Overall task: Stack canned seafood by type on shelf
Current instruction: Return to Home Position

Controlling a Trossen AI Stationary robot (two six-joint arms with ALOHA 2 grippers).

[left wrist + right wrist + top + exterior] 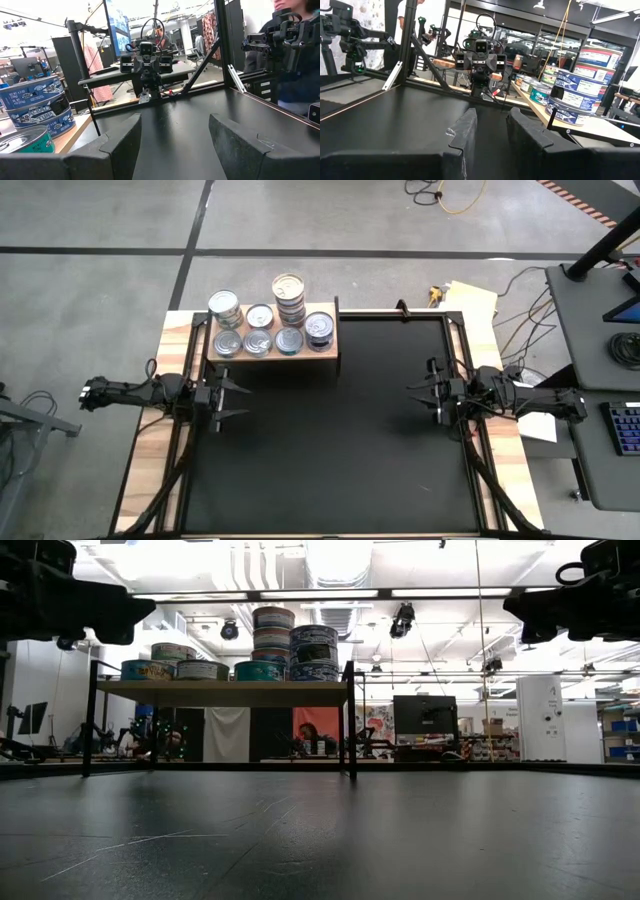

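The shelf [330, 352] is a light wooden stand at the table's far left; in the low view it is a board [225, 692] on black legs. Several round seafood cans [258, 341] rest upright on its top, some singly, some stacked. The tallest stack [288, 298] has a gold top, and beside it is a blue-labelled stack [319, 328]. My left gripper [238, 401] hovers open at the table's left edge, near the shelf's front. My right gripper [412, 393] hovers at the right edge with a narrow gap and nothing between its fingers [465, 135].
The black table top [330, 450] lies bare between the two arms. Black frame posts [350, 720] stand at the shelf's corner and along the table's edges. A person [300, 55] is beyond the table's right side, near a desk with a keyboard [625, 430].
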